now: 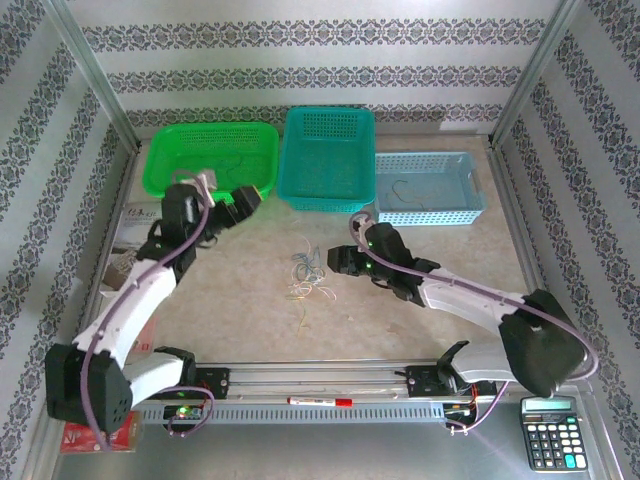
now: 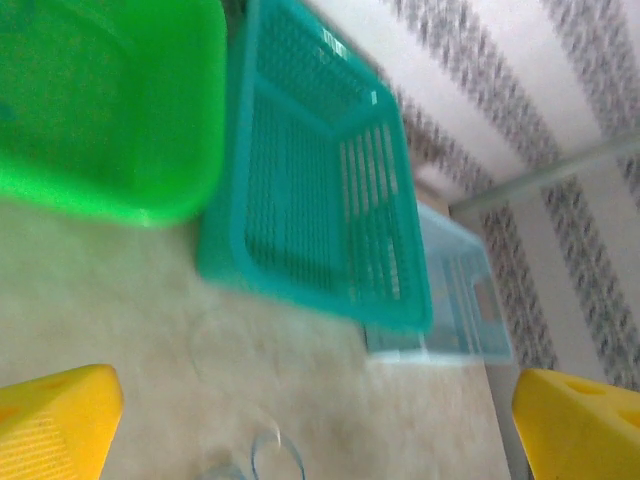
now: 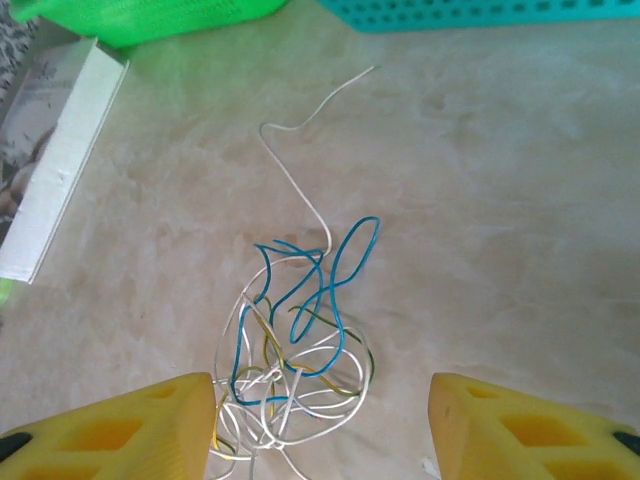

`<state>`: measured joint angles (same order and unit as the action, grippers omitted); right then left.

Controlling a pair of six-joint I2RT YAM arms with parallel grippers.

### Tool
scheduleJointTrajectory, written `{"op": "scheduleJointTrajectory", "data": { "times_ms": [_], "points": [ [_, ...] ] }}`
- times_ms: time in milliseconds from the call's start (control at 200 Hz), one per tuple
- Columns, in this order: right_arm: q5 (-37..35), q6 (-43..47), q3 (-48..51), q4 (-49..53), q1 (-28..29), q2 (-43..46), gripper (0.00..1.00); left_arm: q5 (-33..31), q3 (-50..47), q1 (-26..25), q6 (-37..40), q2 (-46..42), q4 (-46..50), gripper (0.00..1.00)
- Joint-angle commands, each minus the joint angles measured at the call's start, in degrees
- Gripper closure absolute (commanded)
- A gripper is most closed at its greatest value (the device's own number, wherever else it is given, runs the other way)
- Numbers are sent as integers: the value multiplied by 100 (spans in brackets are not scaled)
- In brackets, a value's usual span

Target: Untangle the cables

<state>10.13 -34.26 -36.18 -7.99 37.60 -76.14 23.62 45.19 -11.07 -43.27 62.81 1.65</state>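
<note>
The cables (image 1: 308, 277) lie in a loose tangle of white, blue and yellow-green wires on the table's middle. From the right wrist view the cables (image 3: 300, 335) sit on the table between and just ahead of my yellow fingers, and one white strand runs off toward the baskets. My right gripper (image 3: 320, 430) is partly open above the table beside the tangle, with its left finger (image 3: 110, 430) over some white loops. In the top view the right gripper (image 1: 335, 262) is just right of the bundle. My left gripper (image 1: 252, 203) hovers open near the green basket, and the left gripper (image 2: 315, 430) holds nothing.
A green basket (image 1: 212, 155), a teal basket (image 1: 328, 160) and a pale blue basket (image 1: 430, 187) stand in a row at the back. A thin wire lies in the pale blue one. A white box (image 1: 125, 235) lies at the left, a calculator (image 1: 548, 432) at the near right.
</note>
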Motion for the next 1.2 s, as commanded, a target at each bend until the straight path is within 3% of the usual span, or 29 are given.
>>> {"op": "scheduleJointTrajectory", "data": {
  "times_ms": [0,200,515,595,694,849,1194],
  "points": [
    [238,119,-334,-173,106,-474,43,-464,-503,-374,-323,-421,-104,0],
    [256,190,-735,-212,168,-1255,48,-503,-1119,-539,-643,-779,-157,0],
    [250,211,-1083,-250,131,-1992,55,-499,-1172,-551,-699,-812,-179,0],
    [270,206,-1156,-287,125,-2126,60,-469,-1171,-557,-721,-767,-233,0],
    [331,248,-1226,-272,85,-2152,76,-414,-1197,-556,-769,-715,-314,0],
    [284,380,-1261,-71,-22,-1586,100,-361,-1212,-557,-802,-736,-367,0],
    [94,768,-1129,-132,162,491,100,-162,-1010,-561,-910,-692,-458,0]
  ]
}}
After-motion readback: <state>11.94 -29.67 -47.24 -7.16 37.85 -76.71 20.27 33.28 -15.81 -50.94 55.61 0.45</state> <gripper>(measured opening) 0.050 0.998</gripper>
